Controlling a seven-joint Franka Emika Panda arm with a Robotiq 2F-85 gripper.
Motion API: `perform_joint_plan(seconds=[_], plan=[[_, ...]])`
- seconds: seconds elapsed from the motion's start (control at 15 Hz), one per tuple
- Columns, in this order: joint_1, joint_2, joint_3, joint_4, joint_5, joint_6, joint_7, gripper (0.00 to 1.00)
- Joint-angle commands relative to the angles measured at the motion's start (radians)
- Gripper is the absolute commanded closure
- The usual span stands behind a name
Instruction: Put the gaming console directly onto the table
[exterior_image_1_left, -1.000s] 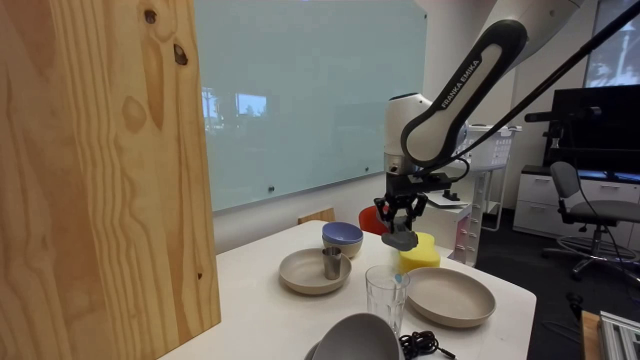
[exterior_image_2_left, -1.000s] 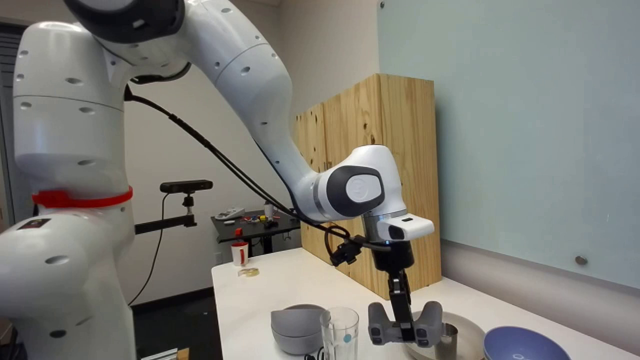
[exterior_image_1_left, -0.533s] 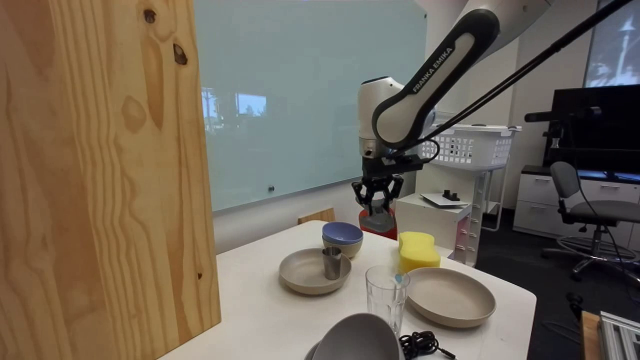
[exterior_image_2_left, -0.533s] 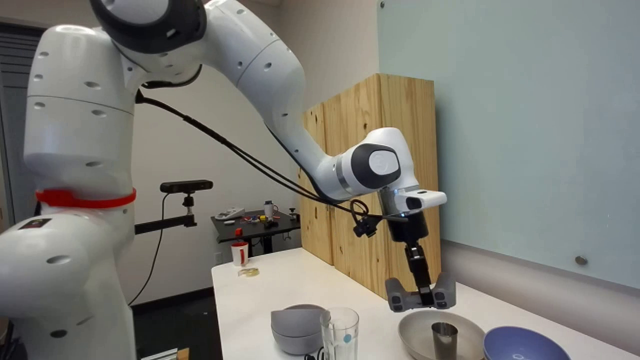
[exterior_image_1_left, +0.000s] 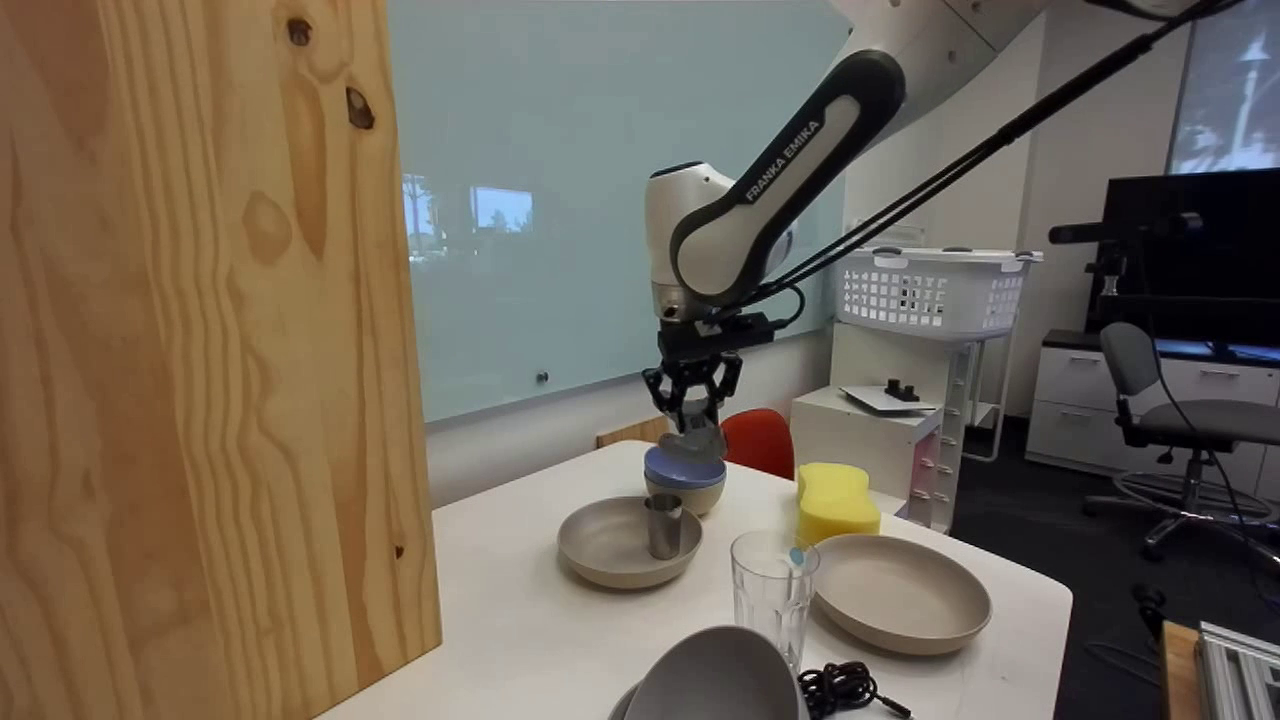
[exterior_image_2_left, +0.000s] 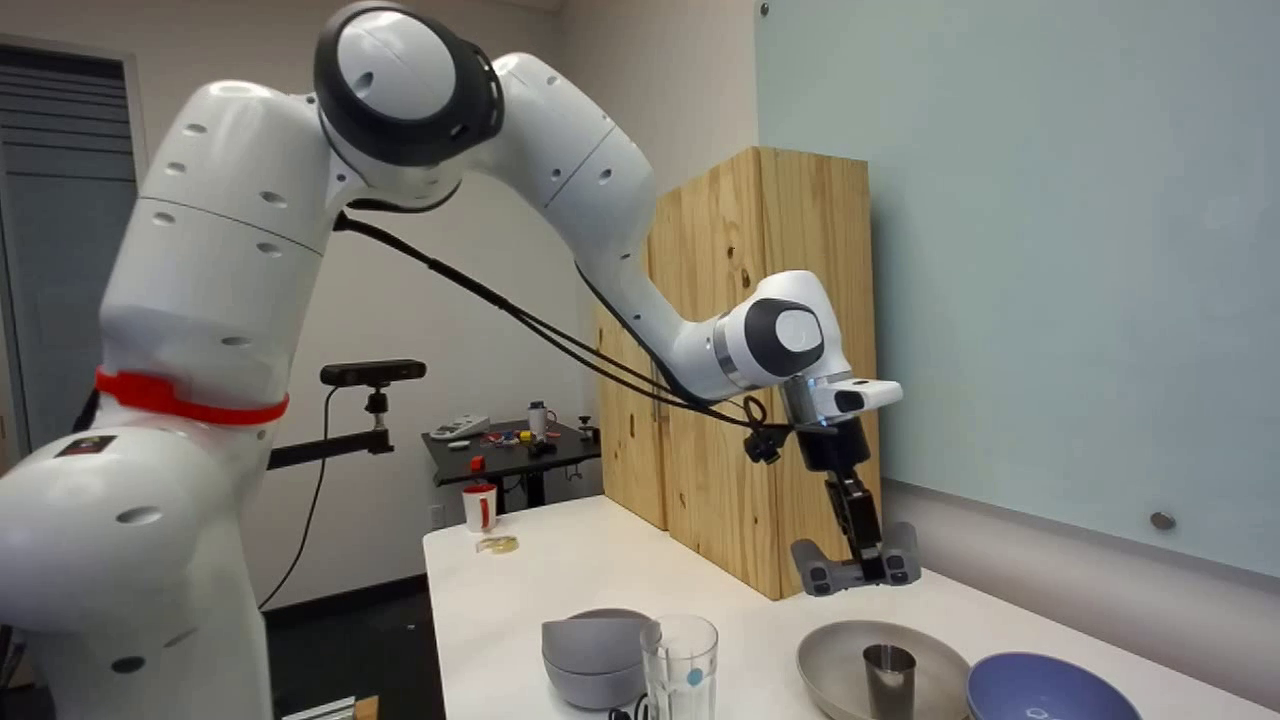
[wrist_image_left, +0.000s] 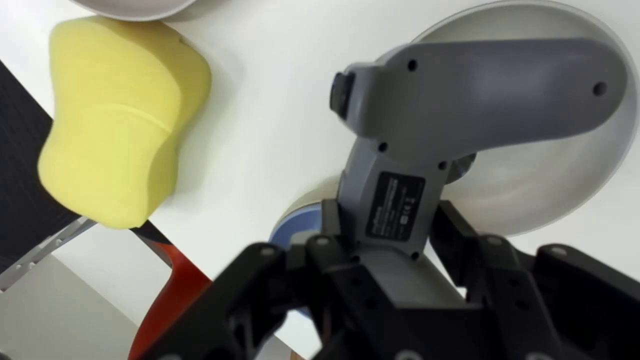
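Note:
The gaming console appears as a grey game controller (exterior_image_1_left: 690, 445), which also shows in an exterior view (exterior_image_2_left: 848, 574). My gripper (exterior_image_1_left: 692, 415) points down with its fingers on both sides of the controller's middle and holds it in the air above the white table (exterior_image_1_left: 520, 620). In the wrist view the gripper (wrist_image_left: 385, 227) is shut around the controller (wrist_image_left: 480, 95), with its labelled underside facing the camera. One handle reaches over the beige dish; the other handle is hidden behind the fingers. No contact between controller and table shows.
A blue bowl (exterior_image_2_left: 1045, 690) sits in a beige bowl (exterior_image_1_left: 690, 498). A metal cup (exterior_image_1_left: 664, 530) stands in a beige dish (exterior_image_1_left: 598, 550). Also there are a yellow sponge (exterior_image_1_left: 838, 505), a glass (exterior_image_1_left: 770, 600), grey bowls (exterior_image_1_left: 720, 680), a second dish (exterior_image_1_left: 905, 600), a cable (exterior_image_1_left: 840, 688) and a wooden cabinet (exterior_image_2_left: 760, 400).
The arm has carried the controller up and away from beside the sponge, leftward in an exterior view, to near the blue bowl. The grip on it looks the same. Table objects have not moved.

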Motion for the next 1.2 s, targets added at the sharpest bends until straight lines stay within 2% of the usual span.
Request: perform_joint_plan(seconds=[0.0, 0.4, 0.73, 1.13], plan=[[0.047, 0.124, 0.004, 0.131, 0.024, -0.056, -0.005, 0.76], [0.121, 0.249, 0.013, 0.29, 0.032, -0.155, -0.008, 0.76], [0.178, 0.358, 0.048, 0.424, 0.057, -0.221, -0.023, 0.76], [0.205, 0.447, 0.055, 0.472, 0.096, -0.219, -0.025, 0.76]])
